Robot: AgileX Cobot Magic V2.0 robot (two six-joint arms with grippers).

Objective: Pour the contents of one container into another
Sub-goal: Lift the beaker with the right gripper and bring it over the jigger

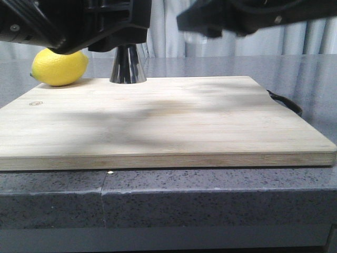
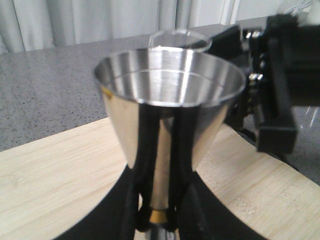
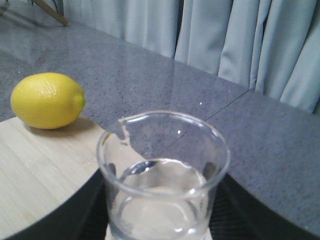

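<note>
The steel jigger is held upright above the wooden board, next to the lemon. My left gripper is shut on its narrow waist at the gold band; in the front view only the jigger's lower cone shows under the left gripper. My right gripper is shut on the small glass beaker, held off the board with clear liquid in its lower part. The beaker's rim sits just behind and slightly above the jigger's rim. The right arm reaches in from the upper right.
A yellow lemon lies at the board's back left corner, close to the jigger. A black strap sticks out at the board's right edge. The board rests on a grey speckled counter, with curtains behind.
</note>
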